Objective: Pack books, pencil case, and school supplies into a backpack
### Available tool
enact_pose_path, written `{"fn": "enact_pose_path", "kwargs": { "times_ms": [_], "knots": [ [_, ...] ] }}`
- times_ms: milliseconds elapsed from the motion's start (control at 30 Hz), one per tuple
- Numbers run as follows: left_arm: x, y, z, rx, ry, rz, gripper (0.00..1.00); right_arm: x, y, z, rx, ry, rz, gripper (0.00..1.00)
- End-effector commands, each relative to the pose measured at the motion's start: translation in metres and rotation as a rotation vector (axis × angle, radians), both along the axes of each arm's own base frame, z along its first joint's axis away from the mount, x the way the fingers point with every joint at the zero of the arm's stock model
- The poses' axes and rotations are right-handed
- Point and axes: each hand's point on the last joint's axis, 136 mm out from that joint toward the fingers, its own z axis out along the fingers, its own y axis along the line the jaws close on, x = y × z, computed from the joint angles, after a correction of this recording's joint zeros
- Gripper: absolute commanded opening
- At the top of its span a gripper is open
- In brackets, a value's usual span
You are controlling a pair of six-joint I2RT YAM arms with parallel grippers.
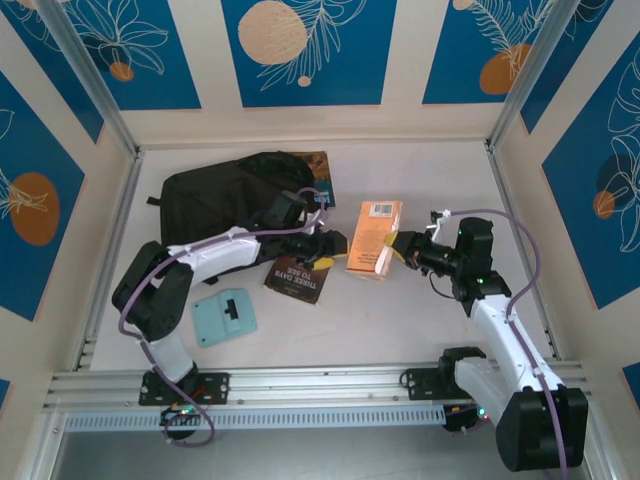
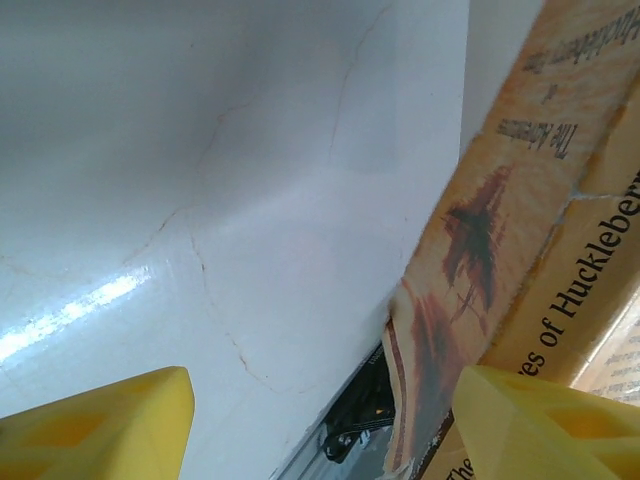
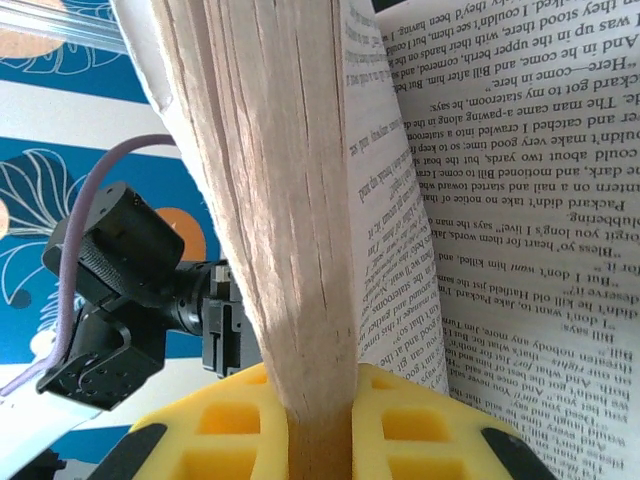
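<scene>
right hand: the right hand is closed narrow on the plain orange paperback book. its yellow fingers pinch a thick slab of pages at one edge, not the whole book.
orange book: it is lifted off the white table, between the two hands. the pages outside the grip have fallen open on one side — probably why the book hangs splayed instead of flat.
left hand: the left hand is spread wide and holds nothing. it sits just beside the book's left edge, and its wrist view has the cover close by one finger.
likely reason: the open hand looks ready to steady or take the book, since the backpack is on the left arm's side.
backpack: the large soft black fabric backpack lies at the left of the table, reaching close to the held book. i cannot tell whether its opening is unzipped.
waiting items: a dark brown paperback with a white title lies flat just below the left hand. a light-teal rounded piece with a black patch lies nearer the arm bases — neither is packed yet.
risk: a grip on part of the pages could let the book sag or slip.
</scene>
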Motion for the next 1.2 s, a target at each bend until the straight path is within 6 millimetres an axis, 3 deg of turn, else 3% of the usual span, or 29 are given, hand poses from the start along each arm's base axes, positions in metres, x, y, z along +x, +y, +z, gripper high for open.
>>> {"fn": "enact_pose_path", "kwargs": {
  "times_ms": [0, 100, 233, 400, 600, 833, 933, 1167],
  "knots": [
    [-0.014, -0.009, 0.053, -0.105, -0.093, -0.072, 0.7, -0.009, 0.008, 0.013, 0.038, -0.028, 0.06, 0.06],
    [-0.011, 0.008, 0.059, -0.008, -0.18, -0.038, 0.69, -0.008, 0.003, 0.013, 0.028, -0.03, 0.037, 0.06],
    [-0.013, 0.018, 0.081, -0.007, -0.261, -0.032, 0.62, -0.008, 0.003, 0.013, 0.033, -0.03, 0.037, 0.06],
    [-0.019, 0.014, 0.098, -0.053, -0.282, -0.068, 0.62, -0.011, 0.01, 0.024, 0.084, -0.061, 0.091, 0.05],
    [-0.021, 0.007, 0.092, -0.079, -0.237, -0.1, 0.72, -0.02, 0.023, 0.04, 0.144, -0.109, 0.186, 0.04],
    [-0.027, -0.01, 0.116, -0.238, -0.211, -0.149, 0.69, -0.027, 0.042, 0.046, 0.164, -0.117, 0.284, 0.03],
    [-0.03, -0.014, 0.124, -0.298, -0.208, -0.161, 0.58, -0.025, 0.042, 0.044, 0.159, -0.11, 0.274, 0.03],
    [-0.032, -0.015, 0.136, -0.358, -0.228, -0.163, 0.15, -0.021, 0.038, 0.037, 0.12, -0.091, 0.228, 0.05]
  ]
}}
